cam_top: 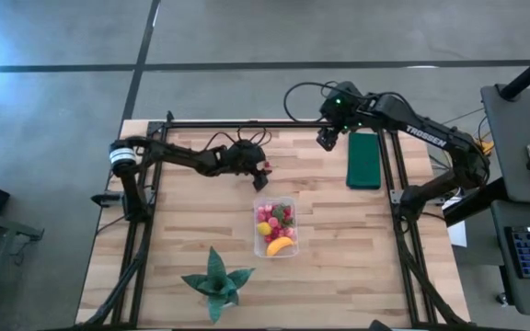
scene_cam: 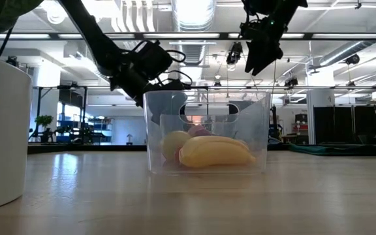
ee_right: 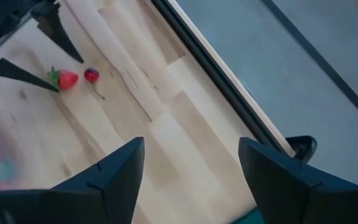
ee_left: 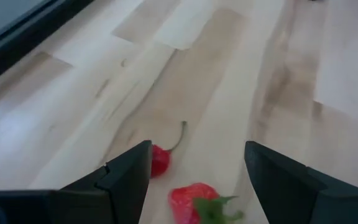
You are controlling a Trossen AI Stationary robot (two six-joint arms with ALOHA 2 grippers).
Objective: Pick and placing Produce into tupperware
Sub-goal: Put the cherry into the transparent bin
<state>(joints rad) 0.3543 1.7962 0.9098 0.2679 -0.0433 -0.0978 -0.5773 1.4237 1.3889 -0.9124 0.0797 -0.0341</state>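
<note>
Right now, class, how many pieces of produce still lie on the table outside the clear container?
2: a strawberry and a small red cherry, side by side between the open left gripper fingers. Others may be hidden.

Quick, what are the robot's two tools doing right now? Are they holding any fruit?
Left tool: open, empty, above a strawberry and a cherry.
Right tool: open, holding nothing, up over the table.

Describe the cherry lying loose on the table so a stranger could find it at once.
Start at the clear tupperware mid-table and look toward the far edge, where the left pincer hovers open. Two loose red fruits lie there; the cherry is the smaller, round one with a thin stem, beside the leafy-topped strawberry.
</note>
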